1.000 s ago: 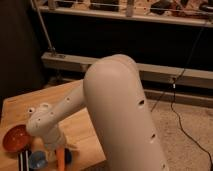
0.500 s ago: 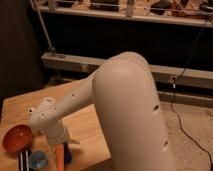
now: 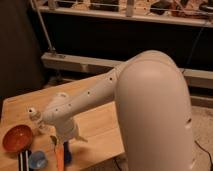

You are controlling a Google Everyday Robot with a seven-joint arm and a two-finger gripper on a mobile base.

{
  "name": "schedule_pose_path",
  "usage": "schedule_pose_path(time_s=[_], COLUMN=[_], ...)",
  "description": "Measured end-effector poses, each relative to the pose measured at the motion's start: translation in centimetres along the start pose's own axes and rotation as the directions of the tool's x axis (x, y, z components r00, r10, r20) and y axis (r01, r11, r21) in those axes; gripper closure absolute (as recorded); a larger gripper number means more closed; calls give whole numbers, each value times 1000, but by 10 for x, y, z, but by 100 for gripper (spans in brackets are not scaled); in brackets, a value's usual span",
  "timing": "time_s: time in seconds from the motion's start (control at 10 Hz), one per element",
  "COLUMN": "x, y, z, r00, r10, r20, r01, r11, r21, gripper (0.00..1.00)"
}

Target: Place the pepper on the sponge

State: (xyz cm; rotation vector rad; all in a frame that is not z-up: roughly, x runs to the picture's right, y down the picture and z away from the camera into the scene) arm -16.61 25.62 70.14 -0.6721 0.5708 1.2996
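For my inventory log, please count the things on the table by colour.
Orange: 2 (bowl, pepper)
Blue: 2 (cup, sponge)
Black: 1 (striped object)
Clear: 1 (bottle)
Total: 6
The gripper hangs at the pepper's top end.

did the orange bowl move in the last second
No. The orange-red bowl sits in the same spot at the table's left edge. The gripper hangs just right of it, by the pepper and sponge.

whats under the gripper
Under the gripper, low over the wooden table's front edge: a slim orange pepper, upright, and part of a dark-blue sponge. The sponge's rest is covered.
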Motion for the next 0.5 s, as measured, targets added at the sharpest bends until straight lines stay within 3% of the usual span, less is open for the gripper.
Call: schedule_pose_path(time_s=[0.2,0.5], x=[0,0], y=[-12,-9], z=[-2,-2], r00=[1000,1000], r10=[30,26], r20=[2,3], r01=[-30,-26], r11=[1000,1000], r21=[3,-1], gripper=[20,20])
